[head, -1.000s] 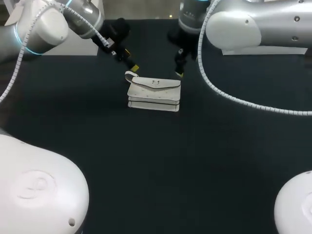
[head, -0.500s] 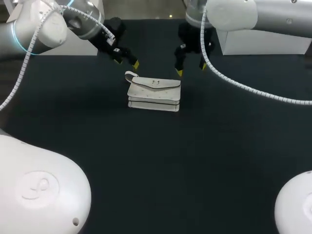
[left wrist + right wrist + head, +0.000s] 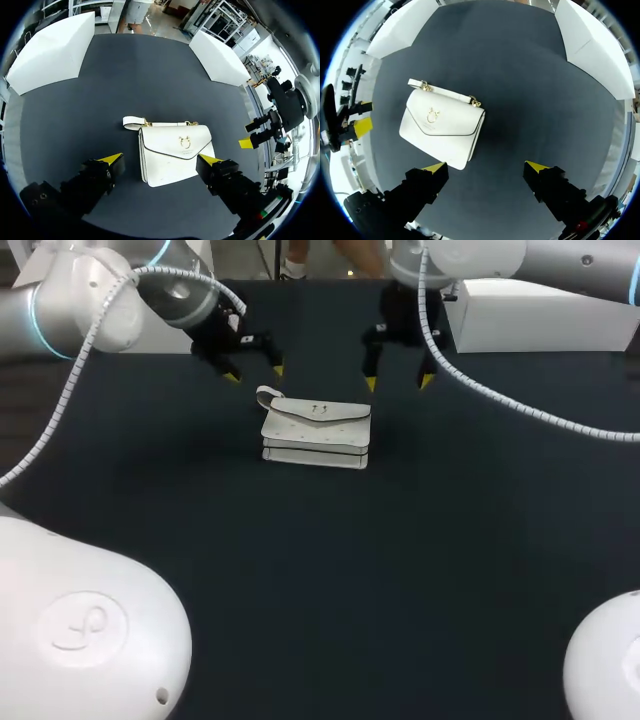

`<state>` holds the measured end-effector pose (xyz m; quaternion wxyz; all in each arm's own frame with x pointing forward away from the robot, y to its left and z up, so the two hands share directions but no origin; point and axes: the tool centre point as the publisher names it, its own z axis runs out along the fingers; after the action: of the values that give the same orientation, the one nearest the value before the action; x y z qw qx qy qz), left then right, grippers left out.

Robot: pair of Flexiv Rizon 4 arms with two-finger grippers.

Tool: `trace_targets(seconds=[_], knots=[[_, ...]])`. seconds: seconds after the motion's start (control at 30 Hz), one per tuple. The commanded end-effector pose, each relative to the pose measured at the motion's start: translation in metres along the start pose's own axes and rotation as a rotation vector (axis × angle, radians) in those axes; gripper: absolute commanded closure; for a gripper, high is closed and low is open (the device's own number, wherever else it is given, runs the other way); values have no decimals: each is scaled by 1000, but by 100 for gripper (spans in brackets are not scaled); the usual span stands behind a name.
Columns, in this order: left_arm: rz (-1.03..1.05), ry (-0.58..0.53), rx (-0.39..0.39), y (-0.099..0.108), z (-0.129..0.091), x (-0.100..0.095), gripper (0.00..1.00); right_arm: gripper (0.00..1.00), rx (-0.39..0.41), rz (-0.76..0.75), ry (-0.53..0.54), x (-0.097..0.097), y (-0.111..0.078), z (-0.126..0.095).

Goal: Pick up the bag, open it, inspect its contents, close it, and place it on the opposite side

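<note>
Bag [image 3: 316, 432] upper centre; left gripper [image 3: 253, 372] and right gripper [image 3: 397, 382] sit just above its 2 top corners, fingers spread, empty. For the pick-up I'd pinch the strap [image 3: 268, 395] at its upper left, not the flap.

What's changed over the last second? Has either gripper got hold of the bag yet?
No. The left gripper has backed slightly away from the strap end of the white leather flap bag, and its fingers are still spread. The right gripper is also still wide open beside the bag's far corner. Neither holds anything. The bag lies where it was on the black table, flap shut.
</note>
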<state>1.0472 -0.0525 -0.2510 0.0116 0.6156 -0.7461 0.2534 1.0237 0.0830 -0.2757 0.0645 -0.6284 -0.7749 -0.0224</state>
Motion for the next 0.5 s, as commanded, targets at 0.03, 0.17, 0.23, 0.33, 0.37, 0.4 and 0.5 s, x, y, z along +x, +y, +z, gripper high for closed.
trace_targets(seconds=[0.03,0.17,0.23,0.33,0.37,0.4,0.5], knots=[[0,-16,1,0,-1,3,0,0,26,0,-3,1,4,-1],[-87,-15,5,-1,4,0,0,0,21,48,74,2,6,-1],[-149,13,-4,-1,7,-3,0,0,13,119,143,0,8,-2],[-258,72,-17,1,6,-10,0,0,-16,189,249,-4,9,-2],[-286,96,-24,2,5,-12,0,0,-38,207,278,-5,9,-3],[-325,114,-32,2,5,-15,0,0,-63,233,306,-6,9,-3],[-402,189,-77,3,5,-20,0,0,-117,291,408,-8,7,-4]])
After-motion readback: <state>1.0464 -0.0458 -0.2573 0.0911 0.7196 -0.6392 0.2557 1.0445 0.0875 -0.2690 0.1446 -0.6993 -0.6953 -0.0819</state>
